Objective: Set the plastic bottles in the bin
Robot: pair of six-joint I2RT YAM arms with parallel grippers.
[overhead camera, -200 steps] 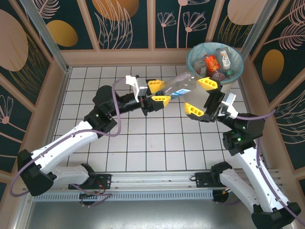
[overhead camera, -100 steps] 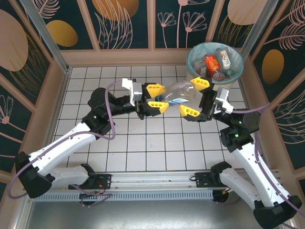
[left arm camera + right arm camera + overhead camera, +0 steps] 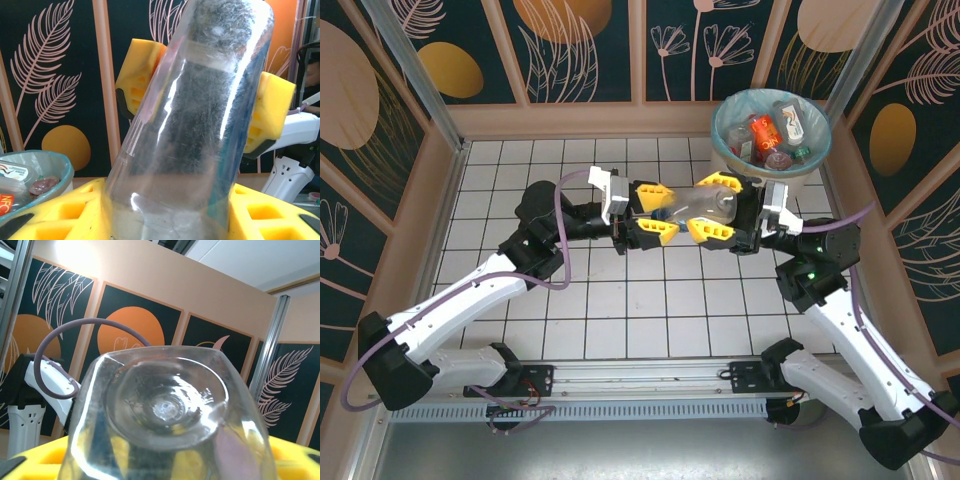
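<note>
Nearest, down-left of the bin (image 3: 722, 128), a clear bottle (image 3: 692, 204) hangs above the tiled floor, gripped at both ends. The left gripper (image 3: 652, 211) pinches the end away from the bin, and the right gripper (image 3: 713, 206) squeezes the base, the end closer to the bin. A sliver of blue label shows, but its writing is unreadable. Inside the bin lie other bottles (image 3: 763, 130), one red-labelled, with large lettering that reads "NFC". Half a second ago the right jaws stood wide around the base.

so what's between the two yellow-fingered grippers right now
A clear plastic bottle: the left gripper holds one end, the right gripper clamps the other, clearest in the top view.
</note>
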